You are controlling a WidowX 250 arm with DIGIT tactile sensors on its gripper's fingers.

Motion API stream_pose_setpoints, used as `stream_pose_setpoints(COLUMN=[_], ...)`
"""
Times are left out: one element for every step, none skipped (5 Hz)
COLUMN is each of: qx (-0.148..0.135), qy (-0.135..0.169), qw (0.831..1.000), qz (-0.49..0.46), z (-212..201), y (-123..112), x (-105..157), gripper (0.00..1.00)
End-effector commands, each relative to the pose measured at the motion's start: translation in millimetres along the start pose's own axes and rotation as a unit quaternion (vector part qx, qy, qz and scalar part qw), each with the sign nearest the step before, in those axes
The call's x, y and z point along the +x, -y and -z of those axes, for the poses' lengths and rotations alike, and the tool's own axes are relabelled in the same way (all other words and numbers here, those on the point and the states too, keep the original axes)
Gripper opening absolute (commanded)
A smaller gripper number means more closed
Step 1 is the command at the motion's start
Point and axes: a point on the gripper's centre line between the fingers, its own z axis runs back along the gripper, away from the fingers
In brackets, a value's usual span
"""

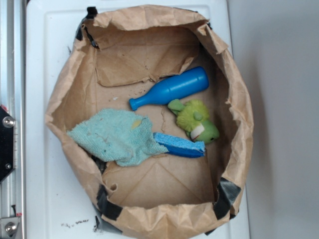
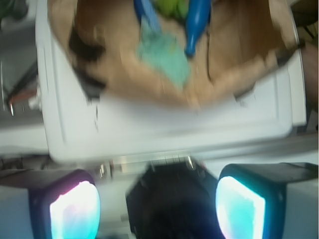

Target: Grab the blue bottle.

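The blue bottle lies on its side inside a brown paper bag, neck pointing left, at the upper middle. It also shows at the top of the blurred wrist view. My gripper is open, its two glowing pads wide apart with nothing between them, and it is outside the bag, over the white surface's edge. The gripper does not show in the exterior view.
A green plush toy lies just right of and below the bottle. A teal cloth partly covers a flat blue sponge. The bag's torn walls stand up all round. The bag sits on a white tray. A metal rail runs along the left.
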Motion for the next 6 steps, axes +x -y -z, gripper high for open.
stream_pose_setpoints(qx=[0.012, 0.004, -0.024, -0.032, -0.027, -0.036], qy=[0.04, 0.061, 0.06, 0.061, 0.045, 0.028], qw=[0.998, 0.998, 0.997, 0.997, 0.998, 0.999], qz=[-0.036, -0.034, -0.038, -0.033, -0.026, -0.022], z=[23, 43, 63, 76, 99, 115], y=[6, -8, -35, -49, -51, -47], x=[84, 105, 120, 131, 139, 141], gripper=[1.0, 1.0, 1.0, 1.0, 1.0, 1.0])
